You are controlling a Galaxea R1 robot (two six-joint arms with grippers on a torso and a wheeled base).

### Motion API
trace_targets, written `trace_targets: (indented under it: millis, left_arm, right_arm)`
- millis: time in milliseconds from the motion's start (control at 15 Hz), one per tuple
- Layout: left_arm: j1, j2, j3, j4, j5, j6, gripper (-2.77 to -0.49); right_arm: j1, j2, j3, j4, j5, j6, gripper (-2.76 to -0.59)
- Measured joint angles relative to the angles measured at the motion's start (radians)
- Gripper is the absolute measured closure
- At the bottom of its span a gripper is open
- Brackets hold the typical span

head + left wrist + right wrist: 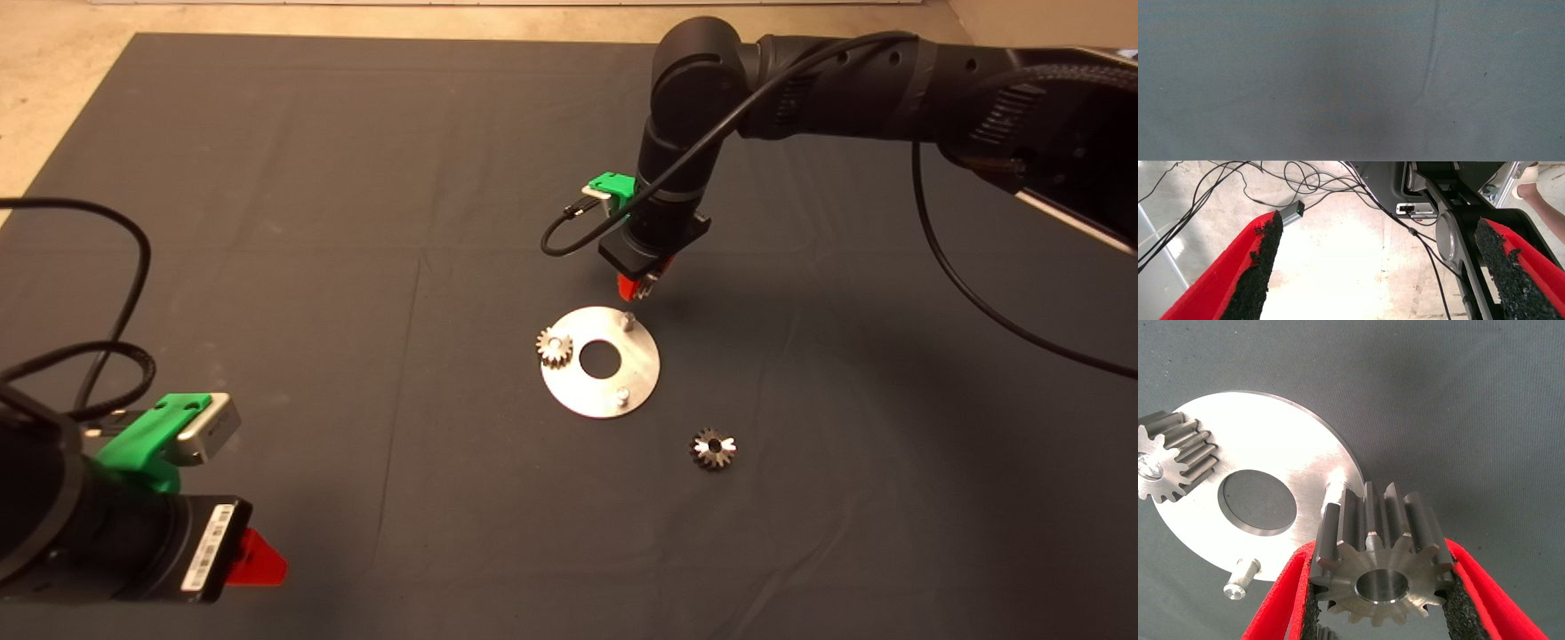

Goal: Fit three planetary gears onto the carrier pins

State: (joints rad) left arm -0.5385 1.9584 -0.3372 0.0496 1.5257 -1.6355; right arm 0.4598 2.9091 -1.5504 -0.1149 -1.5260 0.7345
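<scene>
The right gripper (1378,587) hovers just beside the disc (613,391), its fingers (1471,600) clamped on a gear (1381,557) near a bare pin (628,318). One gear (554,347) sits on its pin; another (712,448) lies on the tabletop (267,222). The risk, I judge — a bore off-centre or tilted catches the pin top and shoves the loose disc. The left gripper (1378,267) waits at the near left, fingers apart and empty.

shiny silver disc (600,391) on a dark charcoal mat (356,267). Steel-grey gear (1381,567) sits between bright red fingers (1281,600) with black pads, green camera mount, black arms, pale beige floor (53,98).
</scene>
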Motion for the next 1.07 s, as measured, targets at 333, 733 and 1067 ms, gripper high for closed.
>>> trace_targets:
  millis: [333,733,1067]
  left_arm:
    - [0.0,0.0,0.0,0.0,0.0,0.0,-2.04]
    - [0.0,0.0,0.0,0.0,0.0,0.0,-2.04]
    - [0.0,0.0,0.0,0.0,0.0,0.0,-2.04]
  right_arm:
    - [0.0,0.003,0.0,0.01,0.0,0.0,-1.08]
    - [-0.003,0.003,0.0,0.011,0.0,0.0,-1.07]
    - [-0.012,0.003,0.0,0.011,0.0,0.0,-1.07]
